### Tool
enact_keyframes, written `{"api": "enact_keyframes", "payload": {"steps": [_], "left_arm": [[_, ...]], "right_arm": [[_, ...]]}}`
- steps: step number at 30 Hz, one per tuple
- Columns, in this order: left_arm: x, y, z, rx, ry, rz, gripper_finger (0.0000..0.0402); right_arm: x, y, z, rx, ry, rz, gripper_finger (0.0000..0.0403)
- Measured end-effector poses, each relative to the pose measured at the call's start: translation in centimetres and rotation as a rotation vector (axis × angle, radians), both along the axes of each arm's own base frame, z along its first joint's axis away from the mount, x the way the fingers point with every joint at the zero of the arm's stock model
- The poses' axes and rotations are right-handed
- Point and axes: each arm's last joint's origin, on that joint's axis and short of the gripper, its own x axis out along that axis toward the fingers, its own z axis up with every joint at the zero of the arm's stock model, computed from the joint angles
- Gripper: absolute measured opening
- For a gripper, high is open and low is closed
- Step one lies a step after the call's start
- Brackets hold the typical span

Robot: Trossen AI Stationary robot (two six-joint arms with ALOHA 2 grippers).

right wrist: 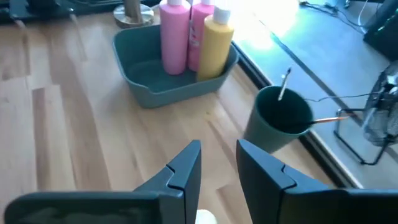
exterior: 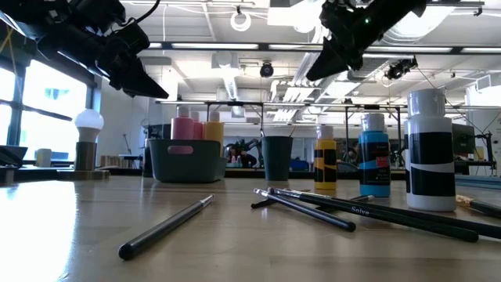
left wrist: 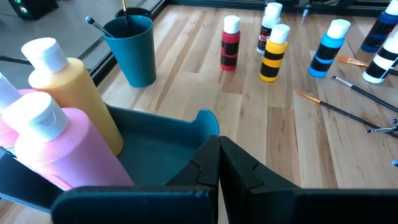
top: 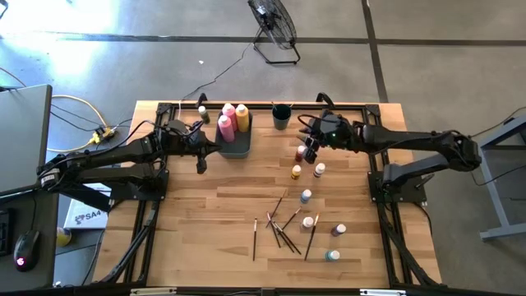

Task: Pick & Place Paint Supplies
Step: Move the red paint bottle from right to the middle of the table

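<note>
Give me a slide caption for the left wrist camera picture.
Shut left gripper over a teal bin holding pink and yellow bottles.

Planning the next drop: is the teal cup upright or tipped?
Upright: the teal cup stands on its base with its mouth up, two paintbrushes inside.

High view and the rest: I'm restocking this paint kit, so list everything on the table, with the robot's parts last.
bin: one, dark teal, far side of the table
pink bottles: two, in the bin
yellow bottle: one, in the bin
cup: one, dark teal, right of the bin
small bottles: about eight, mixed colours, right half
paintbrushes: several, dark, lying mid-table; two more in the cup
knob: one, white, left of the bin
left gripper: shut, by the bin
right gripper: open, above the small bottles
</note>
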Motion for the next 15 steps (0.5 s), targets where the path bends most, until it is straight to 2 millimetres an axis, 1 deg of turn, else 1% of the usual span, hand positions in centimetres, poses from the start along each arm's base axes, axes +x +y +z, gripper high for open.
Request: {"api": "enact_keyframes", "payload": {"steps": [4, 11, 15], "left_arm": [[0.0, 0.0, 0.0, -0.001, 0.000, 0.001, 0.0000], [0.0, 0.0, 0.0, -0.001, 0.000, 0.001, 0.0000], [0.0, 0.0, 0.0, -0.001, 0.000, 0.002, 0.0000]], "right_arm": [[-0.1, 0.0, 0.2, -0.006, 0.042, 0.023, 0.0095], [-0.8, 0.2, -1.8, 0.048, 0.251, 0.028, 0.0095], [-0.8, 0.2, -2.0, 0.050, 0.273, 0.024, 0.0095]]}}
